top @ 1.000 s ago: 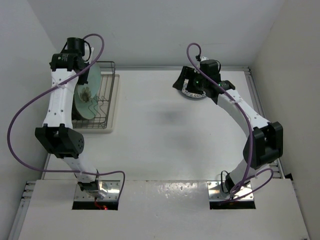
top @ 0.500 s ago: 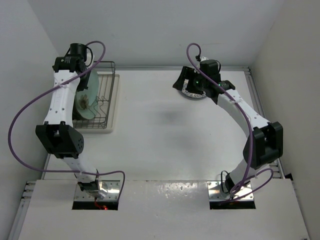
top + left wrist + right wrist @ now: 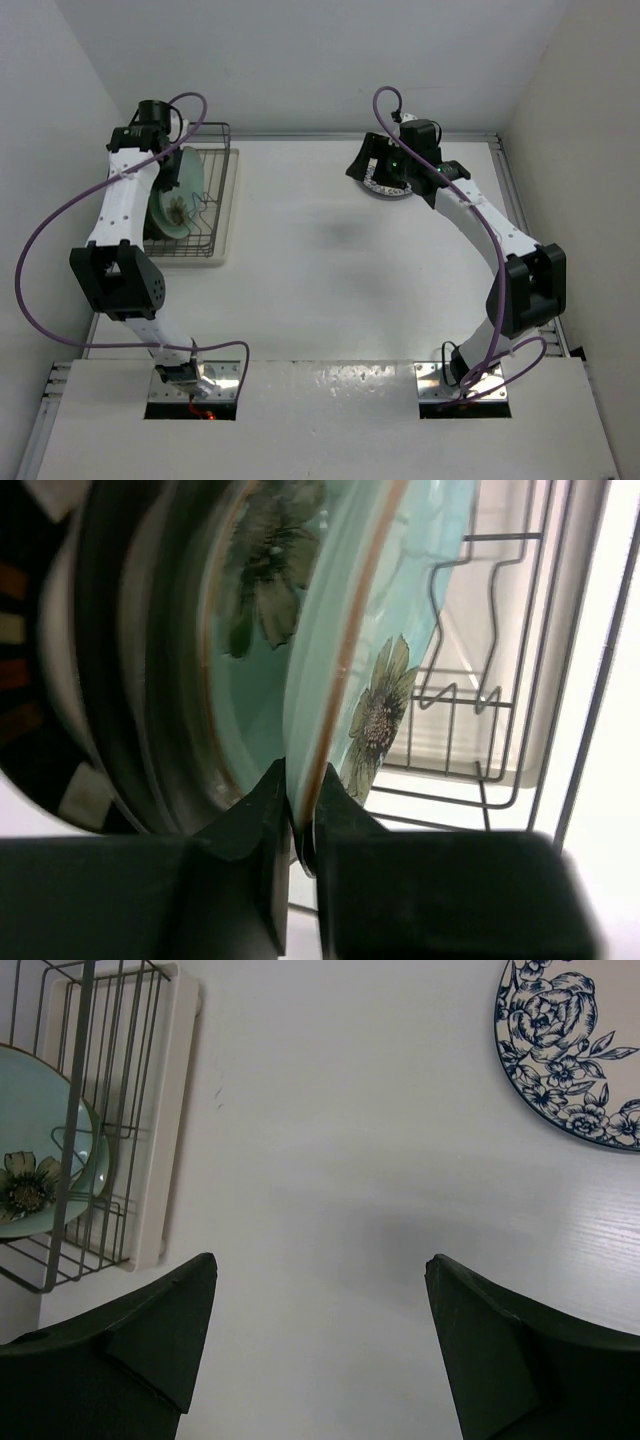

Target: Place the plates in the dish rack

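My left gripper [image 3: 168,158] is shut on the rim of a mint-green flower plate [image 3: 180,205] that stands on edge in the dark wire dish rack [image 3: 215,190]. In the left wrist view the jaws [image 3: 300,815] pinch that plate's rim [image 3: 400,600]. A second mint plate [image 3: 245,630] and dark-rimmed plates [image 3: 110,680] stand just to its left. My right gripper [image 3: 368,165] is open and empty above the table [image 3: 318,1260]. The blue-and-white plate [image 3: 388,188] lies flat partly under it, and shows in the right wrist view [image 3: 570,1050].
The rack sits on a white tray base [image 3: 225,215] at the table's far left, close to the left wall. Empty wire prongs [image 3: 480,690] stand to the right of the held plate. The rack [image 3: 110,1110] also shows in the right wrist view.
My left gripper has moved lower over the rack, carrying the mint plate with it. The right arm has not moved.
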Robot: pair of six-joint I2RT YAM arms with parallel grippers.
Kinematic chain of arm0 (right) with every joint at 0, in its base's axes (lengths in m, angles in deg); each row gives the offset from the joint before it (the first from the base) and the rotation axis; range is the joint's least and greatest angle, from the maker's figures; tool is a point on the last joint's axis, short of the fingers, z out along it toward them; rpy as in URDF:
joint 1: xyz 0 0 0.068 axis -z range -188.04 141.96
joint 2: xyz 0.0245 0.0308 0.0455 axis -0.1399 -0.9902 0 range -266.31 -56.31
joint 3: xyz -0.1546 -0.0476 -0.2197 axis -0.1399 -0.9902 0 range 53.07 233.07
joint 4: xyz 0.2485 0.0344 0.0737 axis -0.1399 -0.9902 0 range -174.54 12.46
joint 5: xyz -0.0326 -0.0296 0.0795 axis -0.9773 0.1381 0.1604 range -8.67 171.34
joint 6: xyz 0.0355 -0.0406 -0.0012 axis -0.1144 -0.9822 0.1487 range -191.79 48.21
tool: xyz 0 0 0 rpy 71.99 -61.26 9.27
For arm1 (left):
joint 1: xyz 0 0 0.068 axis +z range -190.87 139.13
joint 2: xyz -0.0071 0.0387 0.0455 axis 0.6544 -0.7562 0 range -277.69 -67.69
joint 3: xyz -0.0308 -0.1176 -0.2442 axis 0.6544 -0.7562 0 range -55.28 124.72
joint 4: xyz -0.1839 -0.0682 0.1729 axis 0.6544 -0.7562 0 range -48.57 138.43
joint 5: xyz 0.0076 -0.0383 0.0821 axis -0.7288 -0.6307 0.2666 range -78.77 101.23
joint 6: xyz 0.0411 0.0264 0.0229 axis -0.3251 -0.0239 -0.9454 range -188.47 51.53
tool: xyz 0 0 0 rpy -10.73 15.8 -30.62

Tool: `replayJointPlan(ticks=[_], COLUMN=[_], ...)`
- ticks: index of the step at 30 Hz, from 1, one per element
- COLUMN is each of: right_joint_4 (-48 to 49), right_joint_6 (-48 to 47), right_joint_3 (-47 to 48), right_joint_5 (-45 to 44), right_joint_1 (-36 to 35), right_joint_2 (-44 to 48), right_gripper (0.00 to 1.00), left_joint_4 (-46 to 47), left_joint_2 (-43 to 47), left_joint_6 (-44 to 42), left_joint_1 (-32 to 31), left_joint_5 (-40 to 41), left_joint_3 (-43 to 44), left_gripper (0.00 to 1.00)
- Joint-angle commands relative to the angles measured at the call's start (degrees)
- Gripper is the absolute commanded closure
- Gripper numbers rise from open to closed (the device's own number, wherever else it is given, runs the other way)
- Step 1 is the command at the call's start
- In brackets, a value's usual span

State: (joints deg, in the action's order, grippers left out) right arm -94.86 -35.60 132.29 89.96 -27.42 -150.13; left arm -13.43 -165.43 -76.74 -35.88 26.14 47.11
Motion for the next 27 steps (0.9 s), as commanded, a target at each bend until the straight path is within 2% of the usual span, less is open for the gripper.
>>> replayJointPlan(ticks=[1,2,3,12,16,17,19,20,22,23,27], right_joint_4=[0.01,-0.34,-0.52,-0.08,1.15,1.24,1.94,2.03,1.77,1.24,-0.87], right_joint_6=[-0.59,-0.33,0.02,0.99,0.99,1.86,2.57,2.58,3.1,3.36,4.68], right_joint_3=[1.02,1.02,0.76,-1.43,-3.63,-4.07,-5.04,-5.39,-6.0,-6.27,-7.32], right_joint_5=[-1.24,-1.33,-1.24,-1.94,-2.29,-2.21,-1.95,-1.42,-2.02,-2.47,-6.86], right_joint_1=[-0.4,-0.4,0.12,1.01,2.06,2.24,3.29,4.16,5.48,6.97,10.58], right_joint_2=[1.45,1.27,1.45,2.5,3.64,3.91,4.0,4.08,3.91,4.0,3.03], right_gripper=[0.15,0.15,0.14,0.13,0.1,0.1,0.08,0.08,0.06,0.05,0.03], left_joint_4=[-1.6,-1.59,-1.59,-1.06,-2.11,-2.12,-3.69,-4.22,-5.98,-6.51,-7.65], left_joint_2=[3.25,3.25,3.25,2.72,2.72,2.72,2.72,2.72,2.02,1.32,1.32], left_joint_6=[-2.71,-2.71,-2.71,-3.33,-3.85,-3.86,-5.52,-6.13,-7.72,-8.25,-11.32], left_joint_1=[0.81,0.81,0.81,0.81,0.81,0.81,0.81,0.81,0.81,0.81,-3.23], left_joint_5=[-2.87,-2.88,-4.09,-6.39,-4.46,-4.46,-4.46,-5.15,-5.16,-5.16,-1.21], left_joint_3=[-2.36,-2.89,-3.59,-4.83,-1.69,-0.54,2.36,5.51,10.78,12.29,17.74], left_gripper=[0.84,0.77,0.75,0.67,0.56,0.48,0.39,0.24,0.06,0.0,0.0])
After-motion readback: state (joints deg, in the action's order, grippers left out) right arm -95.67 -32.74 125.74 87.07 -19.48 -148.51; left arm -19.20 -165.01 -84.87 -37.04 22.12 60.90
